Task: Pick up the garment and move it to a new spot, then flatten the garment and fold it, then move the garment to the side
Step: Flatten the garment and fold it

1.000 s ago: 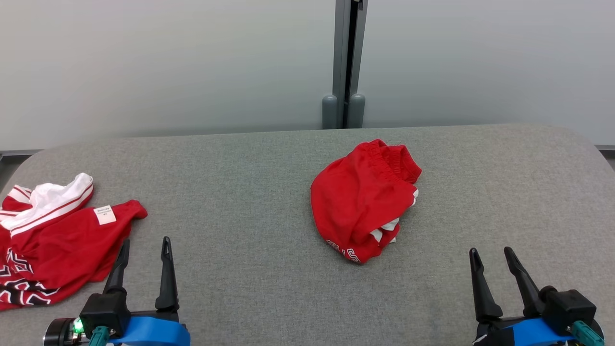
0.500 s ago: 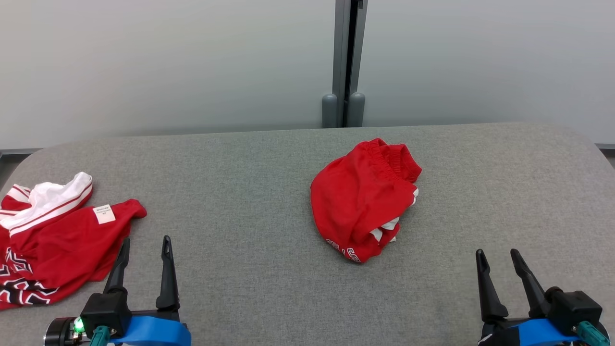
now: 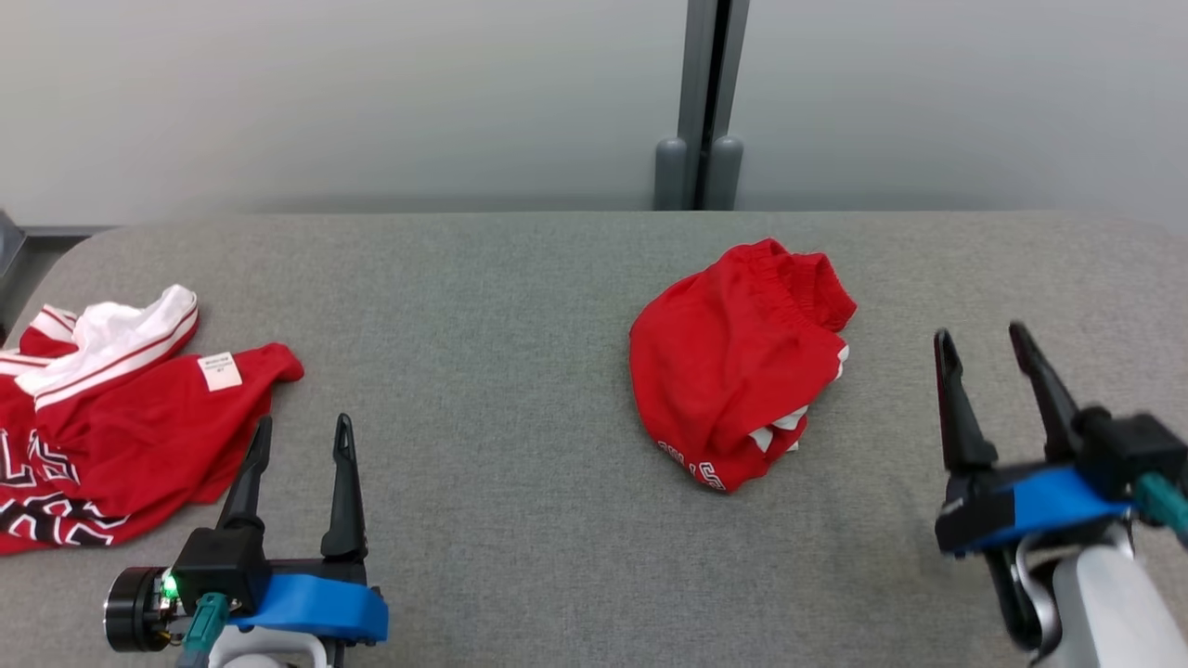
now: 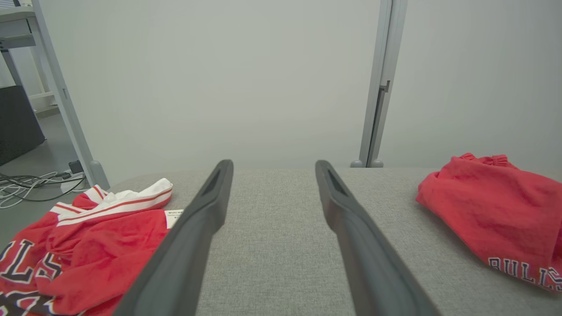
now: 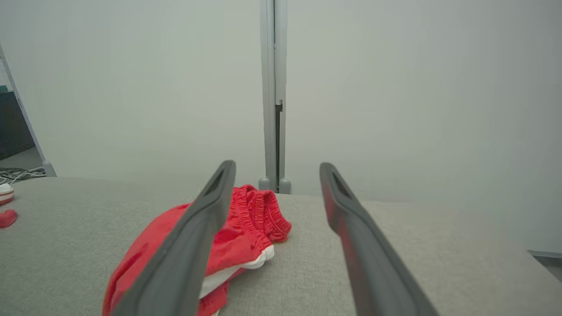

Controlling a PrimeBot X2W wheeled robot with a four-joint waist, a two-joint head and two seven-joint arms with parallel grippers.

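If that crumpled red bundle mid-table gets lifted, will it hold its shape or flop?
Likely flop: the red bundle lies in soft folds, so it should sag and unfurl. It looks like thin, light cloth. Pushed, it would probably bunch rather than slide on the fuzzy grey table.

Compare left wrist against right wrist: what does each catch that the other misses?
Left wrist, not right: the left pincer, open; the lettering on the crumpled red garment; the white label on the spread jersey. Right wrist, not left: the right pincer, open; the garment's white trim. Both: the garment, the grey table, the wall post.
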